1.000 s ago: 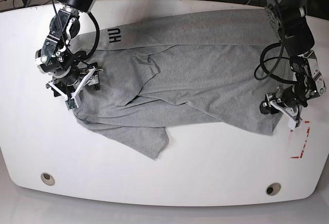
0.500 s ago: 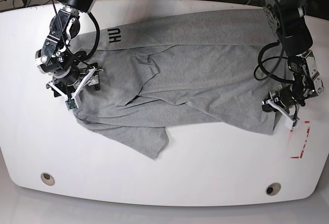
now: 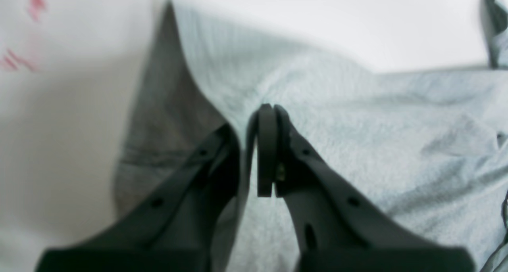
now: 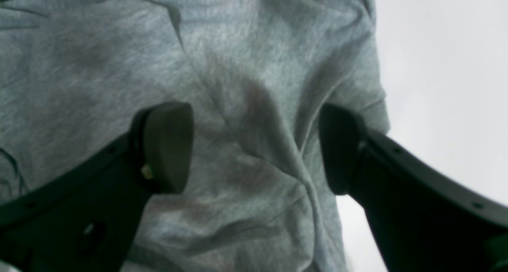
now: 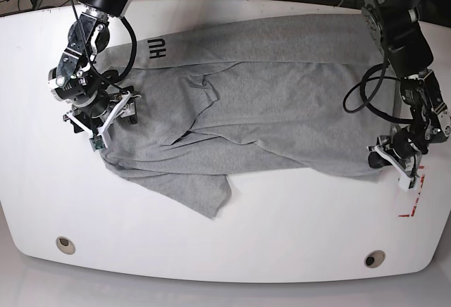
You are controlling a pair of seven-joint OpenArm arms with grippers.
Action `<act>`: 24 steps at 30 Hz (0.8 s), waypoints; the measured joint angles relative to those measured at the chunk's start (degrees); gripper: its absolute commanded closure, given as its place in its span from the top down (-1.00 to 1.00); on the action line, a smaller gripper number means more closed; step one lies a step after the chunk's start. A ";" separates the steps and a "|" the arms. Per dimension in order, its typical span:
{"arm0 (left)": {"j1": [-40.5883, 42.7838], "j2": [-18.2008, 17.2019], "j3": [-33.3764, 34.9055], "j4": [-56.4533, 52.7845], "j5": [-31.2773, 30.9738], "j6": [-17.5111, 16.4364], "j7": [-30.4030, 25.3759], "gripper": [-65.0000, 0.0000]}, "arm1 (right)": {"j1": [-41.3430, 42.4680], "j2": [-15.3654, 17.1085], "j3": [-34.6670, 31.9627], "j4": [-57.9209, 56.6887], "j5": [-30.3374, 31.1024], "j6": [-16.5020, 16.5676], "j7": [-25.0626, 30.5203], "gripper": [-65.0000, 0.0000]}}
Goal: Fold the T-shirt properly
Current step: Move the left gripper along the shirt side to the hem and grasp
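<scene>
The heather-grey T-shirt lies rumpled across the white table, with black lettering at its far left. My left gripper sits at the shirt's right edge. In the left wrist view this gripper is shut, with a raised ridge of the T-shirt pinched between the fingers. My right gripper is over the shirt's left end. In the right wrist view it stands open, its pads spread above the wrinkled T-shirt near its edge.
Red tape marks lie on the table just right of the left gripper; they also show as red marks in the left wrist view. Two round holes sit near the front edge. Cables run behind the table.
My left gripper has shut on the shirt's right edge and shifted a little to the right and toward the front. The right arm has not moved.
</scene>
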 measured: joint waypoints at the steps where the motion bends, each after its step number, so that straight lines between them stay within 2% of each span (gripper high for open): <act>1: 0.13 -0.02 0.00 0.39 0.00 0.00 0.09 -0.93 | 0.00 0.00 0.00 0.00 -0.02 0.00 0.00 0.41; 7: 2.01 -0.72 -1.97 2.12 -0.15 -0.37 0.28 -0.93 | -0.02 0.00 0.00 0.00 -0.02 0.00 0.00 0.41; 16: 3.69 -2.71 -8.46 2.29 -0.44 -0.44 4.55 -0.92 | -0.28 -0.13 0.04 0.00 0.07 0.00 0.04 0.41; 24: 6.93 -4.44 -9.46 2.34 0.24 -0.39 4.68 -0.92 | -1.03 -0.20 0.09 0.00 0.20 0.00 0.02 0.41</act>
